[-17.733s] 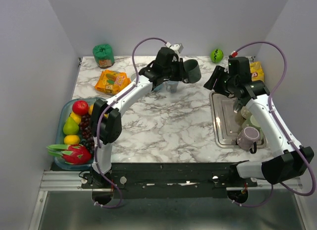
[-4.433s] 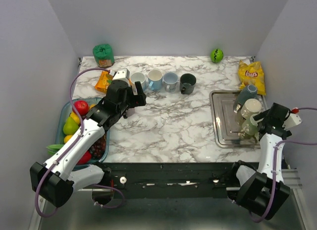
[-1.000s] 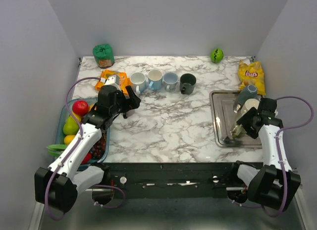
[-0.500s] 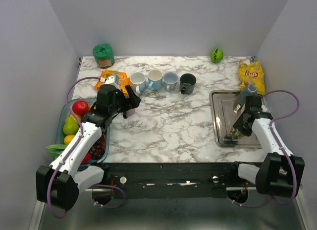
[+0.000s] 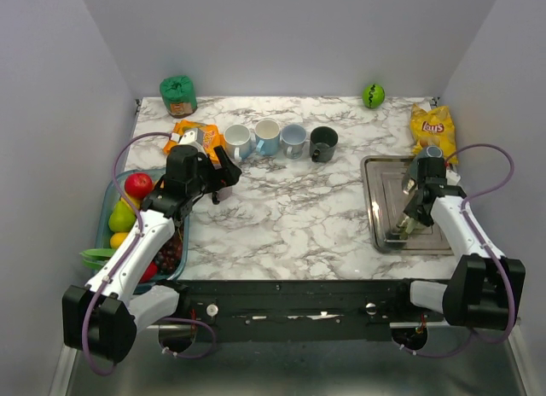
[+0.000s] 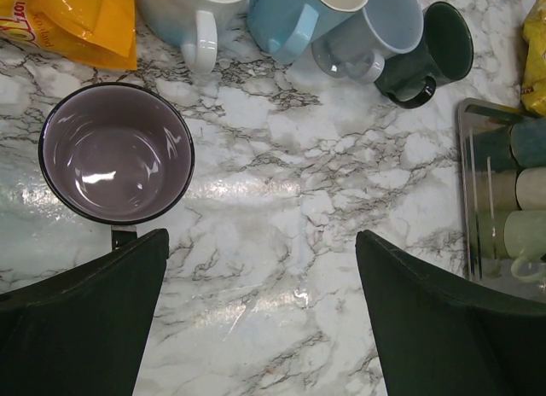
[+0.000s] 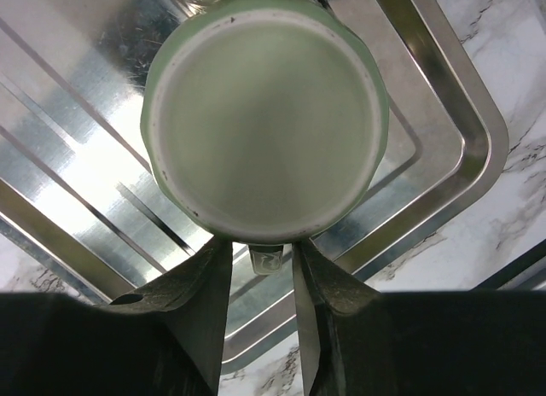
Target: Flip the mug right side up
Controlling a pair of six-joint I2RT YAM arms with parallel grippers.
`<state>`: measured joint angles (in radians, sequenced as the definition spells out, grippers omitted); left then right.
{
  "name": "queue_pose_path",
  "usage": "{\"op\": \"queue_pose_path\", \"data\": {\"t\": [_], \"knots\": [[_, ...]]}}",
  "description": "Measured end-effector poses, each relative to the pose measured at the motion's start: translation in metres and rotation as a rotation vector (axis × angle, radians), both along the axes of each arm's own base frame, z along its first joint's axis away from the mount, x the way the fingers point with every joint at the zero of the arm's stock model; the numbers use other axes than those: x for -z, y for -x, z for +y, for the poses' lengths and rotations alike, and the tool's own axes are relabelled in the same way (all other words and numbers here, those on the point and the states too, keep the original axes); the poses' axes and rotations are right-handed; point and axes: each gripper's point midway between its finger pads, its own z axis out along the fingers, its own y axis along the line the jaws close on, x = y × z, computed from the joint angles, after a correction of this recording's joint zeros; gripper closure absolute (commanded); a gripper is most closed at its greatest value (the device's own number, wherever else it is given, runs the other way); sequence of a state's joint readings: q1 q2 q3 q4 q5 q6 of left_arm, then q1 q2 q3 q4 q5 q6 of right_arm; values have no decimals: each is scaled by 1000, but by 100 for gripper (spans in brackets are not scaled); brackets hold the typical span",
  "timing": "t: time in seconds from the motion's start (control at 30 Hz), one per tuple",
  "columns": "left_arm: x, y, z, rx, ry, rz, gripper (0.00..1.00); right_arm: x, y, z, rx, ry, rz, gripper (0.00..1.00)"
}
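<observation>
On the tray (image 7: 77,191) at the right of the table, a green mug (image 7: 264,114) stands mouth down, its flat base facing up into the wrist camera. The right gripper (image 7: 261,253) hangs directly above it, jaws drawn narrow on either side of the handle (image 7: 273,261), which juts toward the wrist. Whether the pads press the handle or just flank it cannot be told. A thin gap seems to show on one side.

The mug's long axis runs straight up and down in line with the gripper, so righting it looks to call for a lift off the tray and a half turn. The right arm is much the nearer. The left gripper (image 6: 260,319), spread wide and holding nothing, hovers well apart across the marble, just beside an upright purple mug (image 6: 115,153).

From above, the right arm hides most of the green mug, and the wrist view shows nothing of its mouth or walls. Other mugs (image 6: 520,200) on the tray are cut off at the frame edge. Four upright mugs (image 5: 280,138) line the far side
</observation>
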<state>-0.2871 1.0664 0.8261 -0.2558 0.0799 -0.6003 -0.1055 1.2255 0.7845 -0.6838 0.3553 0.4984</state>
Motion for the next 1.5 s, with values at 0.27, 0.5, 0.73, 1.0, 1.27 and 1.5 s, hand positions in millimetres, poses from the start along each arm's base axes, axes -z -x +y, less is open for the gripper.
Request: {"op": "queue_pose_path", "data": {"t": [0.27, 0.5, 0.73, 1.0, 1.27, 1.5], "knots": [[1, -1, 1, -3, -1, 5, 1, 7, 1, -2, 8, 11, 32, 87], [2, -1, 1, -3, 0, 6, 1, 6, -3, -2, 4, 11, 18, 99], [3, -1, 1, -3, 0, 8, 1, -5, -18, 22, -96, -103, -79, 99], [0, 2, -6, 35, 38, 1, 1, -63, -26, 79, -291, -316, -331, 99], [-39, 13, -49, 229, 237, -81, 1, -124, -35, 143, -471, -578, -574, 99], [-67, 39, -110, 429, 463, -109, 1, -179, -41, 206, -629, -784, -757, 99]]}}
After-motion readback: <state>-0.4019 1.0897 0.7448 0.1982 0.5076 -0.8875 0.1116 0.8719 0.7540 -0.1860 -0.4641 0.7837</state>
